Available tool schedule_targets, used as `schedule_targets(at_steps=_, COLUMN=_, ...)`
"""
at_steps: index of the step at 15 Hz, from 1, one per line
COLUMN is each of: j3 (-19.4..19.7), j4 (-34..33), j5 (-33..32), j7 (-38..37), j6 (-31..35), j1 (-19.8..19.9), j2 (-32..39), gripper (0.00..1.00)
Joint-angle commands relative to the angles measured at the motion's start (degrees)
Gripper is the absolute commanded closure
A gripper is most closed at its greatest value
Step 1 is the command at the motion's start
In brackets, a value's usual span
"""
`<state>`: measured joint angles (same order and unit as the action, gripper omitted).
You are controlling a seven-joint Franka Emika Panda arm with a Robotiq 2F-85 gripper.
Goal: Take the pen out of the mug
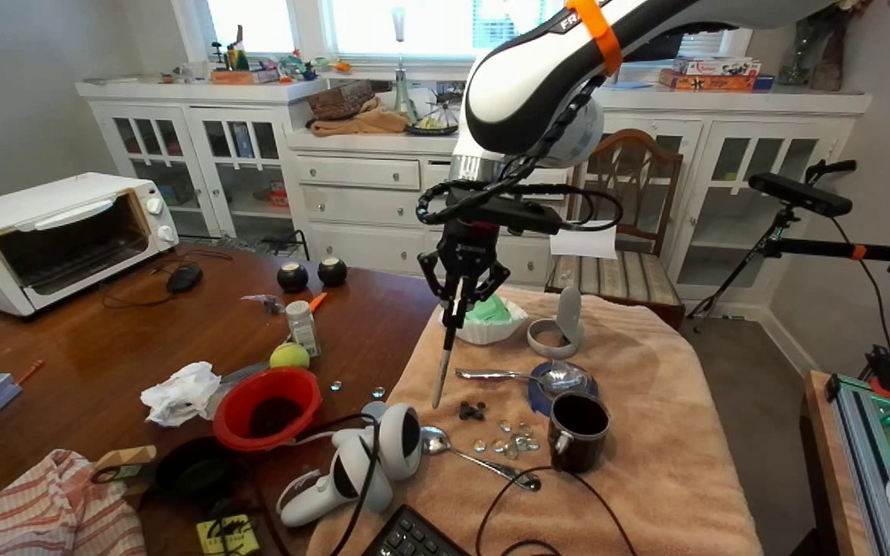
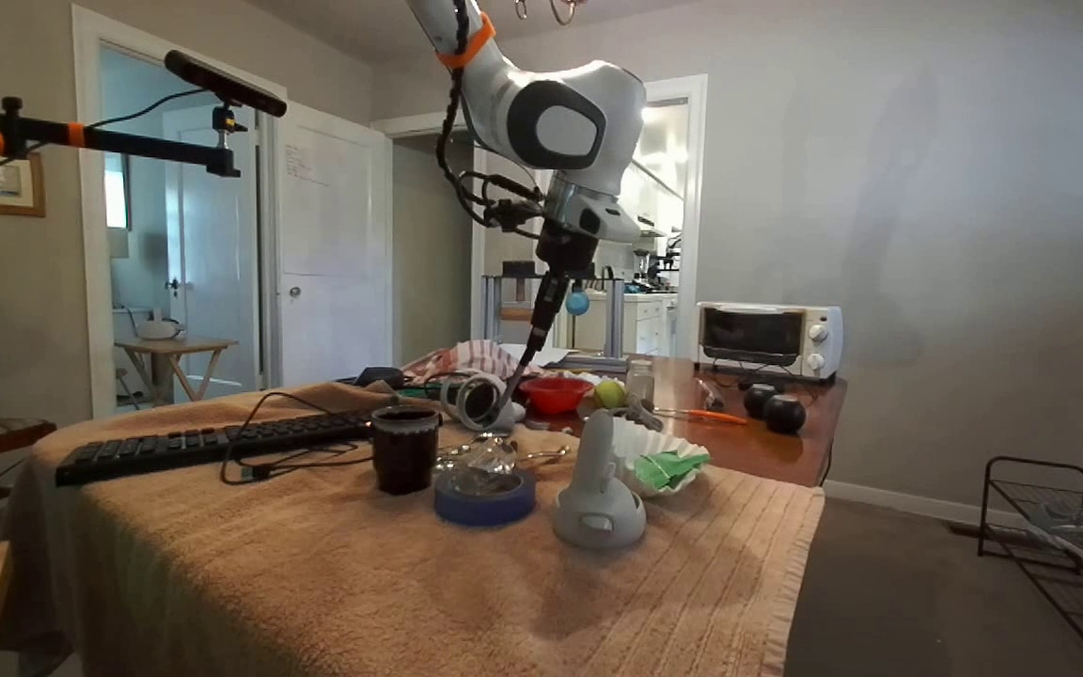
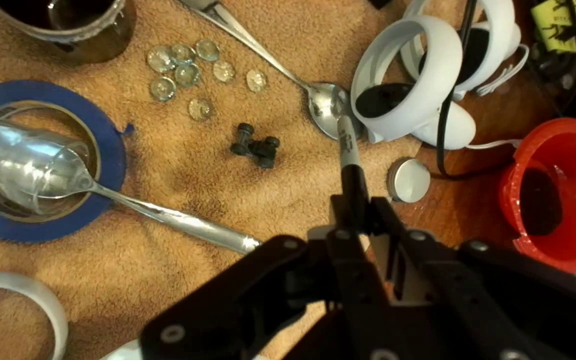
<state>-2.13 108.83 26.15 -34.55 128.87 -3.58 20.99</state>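
Pen (image 3: pixel 351 166), slim and straight, black with a paler, lettered grey end; already out of the glossy dark mug (image 1: pixel 578 444) and well apart from it, hanging at a slant with grey end down over the peach towel (image 1: pixel 653 417) on the bench (image 1: pixel 205 324), near the metal spoon (image 3: pixel 324 107) and a ring-shaped white VR controller (image 3: pixel 440 55). Probably light and stiff, unlikely to crush under a modest squeeze, yet perhaps smooth and round enough to swivel if knocked near the free end. Best taken hold of across the dark barrel, as now, leaving the grey end free for setting down. As for the gripper (image 3: pixel 359 212), narrow, pinching the dark length of barrel and touching nothing else in view. Hard to say from these angles whether just clear of the towel at the lower tip or brushing against it. Next, most likely, a release while still aslant, letting the pen fall over onto the towel.
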Motion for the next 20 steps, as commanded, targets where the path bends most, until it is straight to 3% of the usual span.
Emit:
schedule_targets(at_steps=1, j3=0.2, j4=0.6, j5=2.1, j7=-2.7, j6=4.2, j1=-0.3, j2=1.6, gripper=0.96)
schedule_targets(at_steps=7, j3=0.9, j4=-0.1, j5=-0.8, j7=-5.6, j6=7.5, j1=-1.3, j2=4.2, gripper=0.96)
schedule_targets(at_steps=13, j3=5.5, j4=-0.1, j5=-13.6, j7=-17.0, j6=12.0, j1=-6.1, j2=6.0, gripper=0.96)
schedule_targets(at_steps=14, j3=6.3, j4=-0.1, j5=-15.9, j7=-19.2, j6=12.3, j1=-7.0, j2=6.3, gripper=0.60)
schedule_targets(at_steps=16, j3=7.7, j4=-0.3, j5=-20.1, j7=-23.4, j6=12.0, j1=-8.2, j2=6.6, gripper=0.53)
schedule_targets(at_steps=20, j3=9.0, j4=0.6, j5=-27.8, j7=-28.0, j6=11.8, j1=-10.2, j2=5.0, gripper=0.23)
